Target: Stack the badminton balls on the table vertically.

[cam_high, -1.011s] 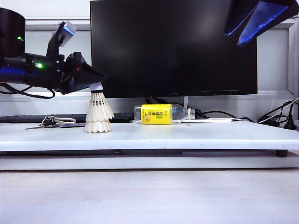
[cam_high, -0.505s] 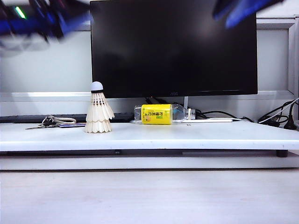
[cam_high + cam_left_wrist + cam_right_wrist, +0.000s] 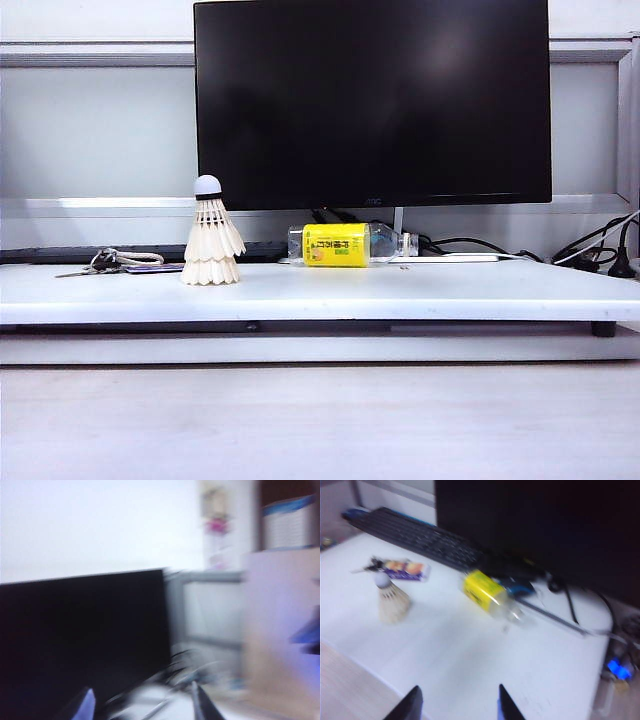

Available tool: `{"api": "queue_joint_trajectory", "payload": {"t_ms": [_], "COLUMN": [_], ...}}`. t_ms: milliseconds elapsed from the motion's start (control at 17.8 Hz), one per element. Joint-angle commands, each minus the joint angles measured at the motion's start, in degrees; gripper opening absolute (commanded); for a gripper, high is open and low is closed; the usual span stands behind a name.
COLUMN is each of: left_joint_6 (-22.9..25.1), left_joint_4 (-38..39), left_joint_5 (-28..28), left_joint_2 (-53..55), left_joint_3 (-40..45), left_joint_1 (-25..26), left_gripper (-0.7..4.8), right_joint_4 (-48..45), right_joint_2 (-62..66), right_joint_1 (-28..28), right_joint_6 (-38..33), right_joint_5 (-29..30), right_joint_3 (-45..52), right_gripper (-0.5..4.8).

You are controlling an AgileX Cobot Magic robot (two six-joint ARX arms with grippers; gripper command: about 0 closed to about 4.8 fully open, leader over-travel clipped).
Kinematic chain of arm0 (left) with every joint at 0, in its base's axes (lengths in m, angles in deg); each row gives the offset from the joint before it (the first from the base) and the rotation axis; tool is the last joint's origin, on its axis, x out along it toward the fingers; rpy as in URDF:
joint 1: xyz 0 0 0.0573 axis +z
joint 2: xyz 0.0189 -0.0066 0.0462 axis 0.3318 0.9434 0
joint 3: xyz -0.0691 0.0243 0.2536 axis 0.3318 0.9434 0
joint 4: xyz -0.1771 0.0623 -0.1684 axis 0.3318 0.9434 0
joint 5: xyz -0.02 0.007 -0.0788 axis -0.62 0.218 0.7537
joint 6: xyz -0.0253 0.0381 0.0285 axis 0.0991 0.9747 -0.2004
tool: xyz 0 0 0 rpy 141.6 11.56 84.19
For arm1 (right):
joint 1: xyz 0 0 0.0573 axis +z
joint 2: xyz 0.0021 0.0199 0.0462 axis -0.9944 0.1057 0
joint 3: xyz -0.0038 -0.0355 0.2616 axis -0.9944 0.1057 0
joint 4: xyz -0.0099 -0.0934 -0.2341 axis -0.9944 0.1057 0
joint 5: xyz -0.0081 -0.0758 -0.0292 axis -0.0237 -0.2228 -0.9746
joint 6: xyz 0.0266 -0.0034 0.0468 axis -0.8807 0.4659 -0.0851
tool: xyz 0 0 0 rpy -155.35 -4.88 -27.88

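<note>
On the left part of the table (image 3: 420,290), the badminton balls (image 3: 212,240) sit nested one on the other as a single upright stack, feather skirts down and the white cork tip with its thin black band on top. Nothing is touching the stack, it just stands there on its own. The right wrist view catches the same stack (image 3: 391,597) from above and at an angle, a bit blurry but clearly upright.

Just behind and to the left of it lies a bunch of keys (image 3: 110,260) next to a small flat card-like thing (image 3: 155,268); can't make out what that is exactly. A dark keyboard (image 3: 415,537) runs along the back behind them. To the right of the stack, well apart from it, a clear bottle with a yellow label (image 3: 345,244) lies on its side. A big black monitor (image 3: 372,100) fills the background, with cables (image 3: 590,255) trailing off at the right.

Neither arm shows in the exterior view. The left gripper (image 3: 142,707) is up off the table, aimed toward the monitor, and its view is really smeared, but the jaws look spread with nothing between them. The right gripper (image 3: 457,705) hovers high over the front of the table, jaws spread too and empty.
</note>
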Motion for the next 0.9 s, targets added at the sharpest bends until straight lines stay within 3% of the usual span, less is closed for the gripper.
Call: {"api": "queue_joint_trajectory", "payload": {"t_ms": [56, 281, 393, 449, 505, 786, 898], "left_joint_6": [18.69, 20.81, 21.55, 24.61, 25.24, 20.35, 18.97], "left_joint_4": [34.56, 51.23, 60.02, 72.78, 78.4, 82.12, 82.01], "left_joint_5": [-16.28, -25.24, -27.91, -31.1, -34.56, -37.07, -37.16], "left_joint_2": [-18.82, -30.6, -34.03, -37.18, -37.77, -37.92, -40.96], "left_joint_3": [-0.02, -0.02, -0.02, 0.02, 0.04, 1.84, 5.86], "left_joint_1": [0.74, 0.76, 0.76, 0.76, 0.76, 0.76, 0.76], "left_gripper": [1.89, 1.8, 1.78, 1.52, 0.79, 0.62, 0.47], "right_joint_4": [-0.87, -5.35, -7.91, -9.22, -9.16, -7.82, -6.6], "right_joint_2": [-5.31, -11.08, -15.21, -20.76, -24.09, -29.44, -29.38], "right_joint_1": [-0.13, -0.13, -0.13, -0.13, -0.11, 0.0, 0.04], "right_joint_6": [-1.55, -5.05, -5.97, -6.64, -7.15, -11.04, -12.26], "right_joint_5": [-1.33, -1.29, -1.31, -1.16, -0.96, 0.66, 4.09], "right_joint_3": [4.2, 11.1, 15.87, 21.62, 24.72, 28.65, 28.96], "right_gripper": [1.97, 1.96, 1.48, 1.38, 1.38, 1.38, 0.74]}}
